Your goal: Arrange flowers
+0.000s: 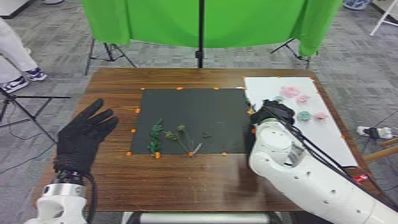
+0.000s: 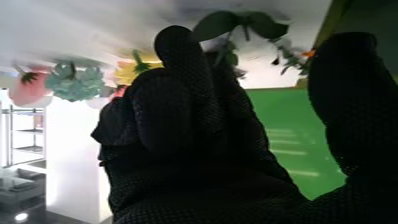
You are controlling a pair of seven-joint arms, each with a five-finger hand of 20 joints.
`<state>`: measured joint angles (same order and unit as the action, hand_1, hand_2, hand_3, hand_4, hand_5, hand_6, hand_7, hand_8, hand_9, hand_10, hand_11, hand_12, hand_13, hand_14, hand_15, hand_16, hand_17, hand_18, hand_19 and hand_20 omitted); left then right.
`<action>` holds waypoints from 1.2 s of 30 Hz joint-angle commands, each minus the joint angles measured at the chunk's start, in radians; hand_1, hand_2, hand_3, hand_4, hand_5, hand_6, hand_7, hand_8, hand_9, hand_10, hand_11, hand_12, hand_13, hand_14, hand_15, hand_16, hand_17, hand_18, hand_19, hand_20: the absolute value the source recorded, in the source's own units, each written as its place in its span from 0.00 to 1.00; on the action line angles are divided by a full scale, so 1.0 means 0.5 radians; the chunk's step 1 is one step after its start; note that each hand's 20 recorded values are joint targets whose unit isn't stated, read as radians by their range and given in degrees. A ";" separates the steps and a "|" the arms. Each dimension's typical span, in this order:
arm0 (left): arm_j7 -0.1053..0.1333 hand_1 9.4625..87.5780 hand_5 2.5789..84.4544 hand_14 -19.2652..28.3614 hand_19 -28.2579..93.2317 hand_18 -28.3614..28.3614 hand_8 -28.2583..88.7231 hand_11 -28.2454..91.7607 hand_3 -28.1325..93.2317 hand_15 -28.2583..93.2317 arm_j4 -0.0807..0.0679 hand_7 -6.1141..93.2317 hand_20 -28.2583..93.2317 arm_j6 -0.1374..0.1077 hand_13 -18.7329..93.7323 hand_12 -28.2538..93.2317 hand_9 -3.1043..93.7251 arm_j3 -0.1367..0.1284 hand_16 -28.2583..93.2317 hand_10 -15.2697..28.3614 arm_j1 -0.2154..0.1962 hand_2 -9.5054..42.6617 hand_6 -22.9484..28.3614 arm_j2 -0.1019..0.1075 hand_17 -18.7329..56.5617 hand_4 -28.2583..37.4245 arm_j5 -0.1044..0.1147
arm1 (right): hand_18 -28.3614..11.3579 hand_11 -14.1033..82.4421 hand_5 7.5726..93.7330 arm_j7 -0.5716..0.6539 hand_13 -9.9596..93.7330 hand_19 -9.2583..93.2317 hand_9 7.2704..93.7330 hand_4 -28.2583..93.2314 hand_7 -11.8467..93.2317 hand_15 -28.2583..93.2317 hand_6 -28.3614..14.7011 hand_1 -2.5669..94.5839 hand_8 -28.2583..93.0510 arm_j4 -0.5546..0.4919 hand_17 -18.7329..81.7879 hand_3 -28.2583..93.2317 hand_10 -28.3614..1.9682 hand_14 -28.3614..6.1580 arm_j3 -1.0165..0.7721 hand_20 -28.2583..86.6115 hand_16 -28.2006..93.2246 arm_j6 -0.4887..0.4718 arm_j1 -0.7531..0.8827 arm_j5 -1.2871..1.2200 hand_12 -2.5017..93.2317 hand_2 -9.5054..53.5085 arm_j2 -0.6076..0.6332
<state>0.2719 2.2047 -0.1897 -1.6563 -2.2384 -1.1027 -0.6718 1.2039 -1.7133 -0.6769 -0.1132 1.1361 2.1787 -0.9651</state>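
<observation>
a: right robot hand (image 1: 274, 111) is closest, over the left edge of the white board (image 1: 271, 85). how open is it?
b: fairly open. in the wrist view the fingers bend loosely and the thumb stands well apart from them. green leaves (image 2: 240, 25) show just beyond the fingertips; whether they touch, i can't tell.
a: and the left robot hand (image 1: 87, 127)?
b: open too, fingers long and loose, nothing in it, at the left side of the brown surface (image 1: 178, 190).
a: which way do the stems point?
b: on the dark mat (image 1: 191, 107), the leafy green stem (image 1: 155, 137) has its long axis running near to far, its tip at the far end. to its right, the thin sprigs (image 1: 185, 140) slant, heads far and a bit left, bare ends toward the robot.
a: and the blooms?
b: pink flowers (image 1: 289, 91) and teal flowers (image 1: 305, 116) lie on the white board, beyond and right of the right robot hand. i can't make out their long axis.
</observation>
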 commanded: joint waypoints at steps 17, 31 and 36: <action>-0.068 0.21 0.46 0.98 0.72 0.97 0.16 0.46 0.89 0.69 0.003 0.21 0.33 -0.001 0.41 0.33 0.42 -0.017 0.16 0.82 0.005 0.33 0.65 -0.043 0.15 0.08 -0.015 | 0.05 0.62 0.98 0.059 0.87 1.00 0.97 0.00 0.32 0.91 0.60 0.60 0.31 0.281 0.61 0.82 0.52 0.56 0.447 0.77 0.38 0.580 -0.236 0.273 0.25 0.00 0.084; 0.015 0.21 0.46 0.98 0.72 0.97 0.16 0.46 0.89 0.69 0.006 0.21 0.34 -0.017 0.41 0.33 0.42 0.001 0.16 0.82 -0.032 0.33 0.65 -0.001 0.15 0.08 0.009 | 0.05 0.64 1.00 0.079 0.88 1.00 0.99 0.00 0.32 0.92 0.56 0.60 0.33 -0.031 0.62 0.85 0.52 0.54 0.404 0.80 0.39 0.927 -0.344 0.477 0.25 0.00 0.214; 0.063 0.21 0.47 0.98 0.72 0.97 0.16 0.47 0.89 0.69 0.009 0.21 0.34 -0.037 0.41 0.33 0.42 0.014 0.16 0.82 -0.052 0.33 0.65 0.034 0.15 0.08 0.024 | 0.04 0.64 1.00 -0.024 0.88 1.00 0.99 0.00 0.33 0.93 0.55 0.59 0.33 -0.256 0.62 0.87 0.52 0.53 0.256 0.81 0.39 0.827 -0.175 0.481 0.25 0.00 0.114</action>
<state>0.2780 2.2056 -0.1916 -1.6580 -2.2398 -1.1036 -0.6705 1.2449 -1.7121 -0.4725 0.3396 0.9873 2.3986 -0.8552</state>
